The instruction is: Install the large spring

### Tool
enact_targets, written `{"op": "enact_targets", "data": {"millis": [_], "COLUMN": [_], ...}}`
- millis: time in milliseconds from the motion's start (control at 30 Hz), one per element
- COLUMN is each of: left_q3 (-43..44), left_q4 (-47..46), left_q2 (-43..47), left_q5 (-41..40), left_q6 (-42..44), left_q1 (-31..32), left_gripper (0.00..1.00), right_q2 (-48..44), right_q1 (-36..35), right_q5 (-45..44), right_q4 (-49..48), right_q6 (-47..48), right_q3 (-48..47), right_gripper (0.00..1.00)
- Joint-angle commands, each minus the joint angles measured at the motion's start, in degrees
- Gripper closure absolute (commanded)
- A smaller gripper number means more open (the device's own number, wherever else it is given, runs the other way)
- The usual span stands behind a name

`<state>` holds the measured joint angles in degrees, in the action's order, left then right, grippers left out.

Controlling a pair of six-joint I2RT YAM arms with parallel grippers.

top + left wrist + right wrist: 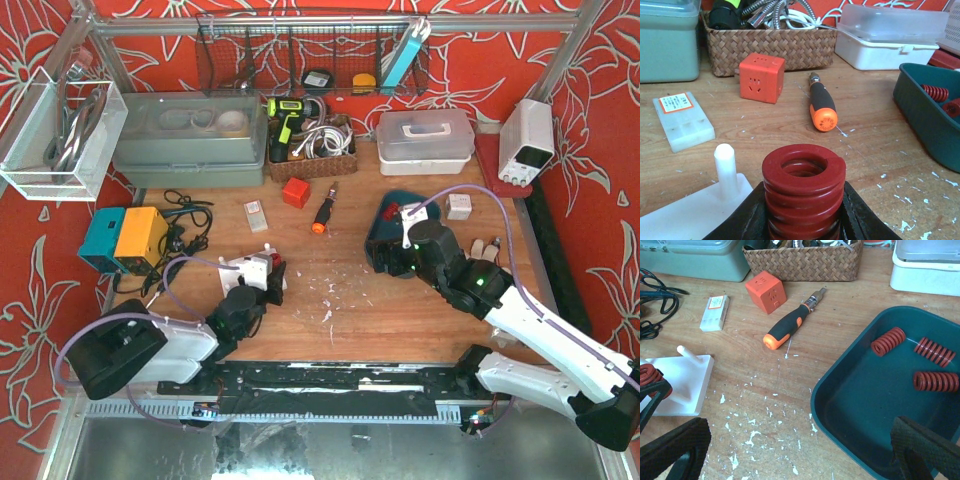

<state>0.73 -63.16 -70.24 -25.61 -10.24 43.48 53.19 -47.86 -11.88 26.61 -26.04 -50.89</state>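
Note:
My left gripper (804, 220) is shut on a large red spring (804, 190), which stands upright between the black fingers. It is held at the white fixture (685, 220), just right of its thin white peg (725, 167). In the top view the gripper (266, 280) sits at this fixture (248, 268). My right gripper (800, 450) is open and empty, straddling the near left rim of the teal tray (840, 405). The tray holds three smaller red springs (888, 341). The right wrist view also shows the fixture (682, 382) and the held spring (649, 375).
An orange cube (761, 77), an orange-and-black screwdriver (821, 107) and a small white box (683, 120) lie behind the fixture. A wicker basket (770, 47), a green bin (190, 138), a white lidded box (890, 37) and a power supply (527, 140) line the back. Cables lie at the left (185, 225).

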Motion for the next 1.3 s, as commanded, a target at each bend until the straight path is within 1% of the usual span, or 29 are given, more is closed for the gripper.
{"op": "enact_targets", "data": {"millis": [0,100,300,500,633,767,867,967,1133,1267], "left_q3": [-2.21,-2.79,-3.02,-2.5,-2.86,-2.56,-1.77,-1.79,-1.79,-3.43], "left_q4": [-1.99,-1.75,2.53,4.19,6.06,6.45,7.31,6.09,5.88,4.07], "left_q2": [-1.11,1.11,7.13,7.74,8.65,7.85,5.38,3.11,1.18,2.53], "left_q5": [-0.66,-0.89,-2.17,-0.54,-1.96,-2.52,-2.94,-3.54,-5.65,-9.16], "left_q6": [0.27,0.84,1.2,1.29,-0.09,-0.57,-1.9,-3.3,-3.99,-4.07], "left_q1": [0.02,0.19,0.29,0.33,0.55,0.64,1.12,2.03,4.87,7.62], "left_gripper": [1.0,1.0,1.0,1.0,1.0,1.0,1.0,1.0,1.0,1.0], "right_q2": [-0.33,-0.63,-0.54,-0.34,-0.98,-2.17,-2.55,-2.88,-3.41,-3.57], "right_q1": [0.5,0.63,0.98,1.23,1.32,1.36,1.46,1.59,1.82,2.04], "right_q5": [0.16,-0.16,0.47,1.11,1.16,1.18,1.33,1.41,1.21,1.15], "right_q4": [-0.33,-0.3,-0.93,-1.23,-0.95,-1.21,-1.13,-1.02,-0.62,-0.88], "right_q6": [0.61,0.81,0.82,0.73,0.69,0.56,0.71,0.86,1.31,1.6], "right_q3": [0.72,0.93,1.28,1.5,1.62,2.21,2.29,2.27,2.37,2.71], "right_gripper": [0.01,0.02,0.01,0.01,0.01,0.01,0.01,0.01,0.01,0.01]}}
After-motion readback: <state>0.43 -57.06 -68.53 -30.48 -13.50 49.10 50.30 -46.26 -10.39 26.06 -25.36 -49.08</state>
